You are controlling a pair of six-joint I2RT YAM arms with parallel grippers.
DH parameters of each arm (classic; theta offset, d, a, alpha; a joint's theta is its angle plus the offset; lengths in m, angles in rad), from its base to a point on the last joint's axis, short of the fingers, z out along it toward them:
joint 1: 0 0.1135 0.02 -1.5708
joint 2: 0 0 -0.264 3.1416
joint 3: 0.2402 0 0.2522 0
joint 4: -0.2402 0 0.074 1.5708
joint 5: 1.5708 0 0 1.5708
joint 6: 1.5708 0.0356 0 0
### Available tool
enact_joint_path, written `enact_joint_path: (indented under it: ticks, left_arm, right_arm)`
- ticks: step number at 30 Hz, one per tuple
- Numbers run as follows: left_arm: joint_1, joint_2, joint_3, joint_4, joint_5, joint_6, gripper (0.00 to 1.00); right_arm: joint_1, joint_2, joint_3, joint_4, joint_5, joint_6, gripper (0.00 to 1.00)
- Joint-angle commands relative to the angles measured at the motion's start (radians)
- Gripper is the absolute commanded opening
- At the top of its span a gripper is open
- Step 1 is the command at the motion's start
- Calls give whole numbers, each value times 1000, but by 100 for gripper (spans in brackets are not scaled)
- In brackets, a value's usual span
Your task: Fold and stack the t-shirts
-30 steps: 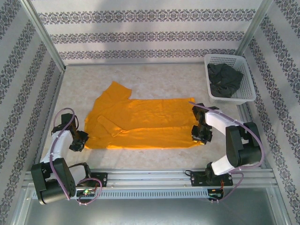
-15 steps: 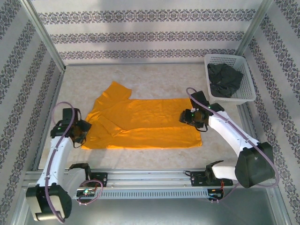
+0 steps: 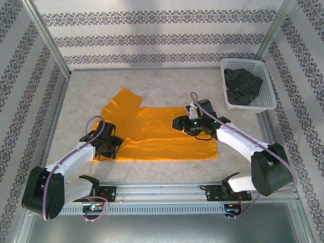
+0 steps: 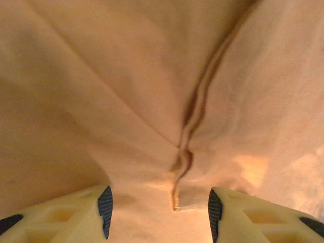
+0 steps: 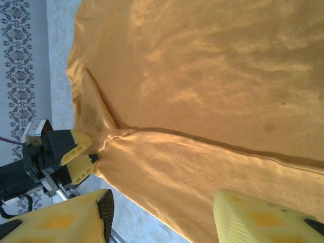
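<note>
Orange shirt (image 3: pixel 162 137) flat; L gripper (image 3: pixel 112 149) wide astride its fold, R gripper (image 3: pixel 178 123) wide above.

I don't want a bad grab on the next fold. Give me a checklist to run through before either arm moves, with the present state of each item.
1. The left gripper is open: ok, its fingers are apart.
2. Cloth lies in the left gripper's gap: ok, a ridge of the orange shirt runs into it.
3. The right gripper is open above the orange shirt: ok.
4. The right gripper touches the cloth: no.
5. The orange shirt lies flat: not ok, it is creased near the left gripper.
6. The grey shirt is out of the way: ok, it is in the basket.
</note>
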Motion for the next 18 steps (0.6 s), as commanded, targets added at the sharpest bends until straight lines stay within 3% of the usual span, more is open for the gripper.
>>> enact_joint_path:
  ticks: [1,13,16,18]
  left_arm:
    - [-25,7,49,-11,-33,-50,51]
    - [-37,121,56,101,9,-67,43]
    - [-37,144,76,101,10,-56,34]
    - [-38,153,90,102,-1,-50,19]
  right_arm:
    - [6,6,-24,31,-24,19,55]
    - [9,25,-17,29,-11,34,53]
    - [9,34,-8,13,0,34,52]
    - [10,38,-3,9,5,34,51]
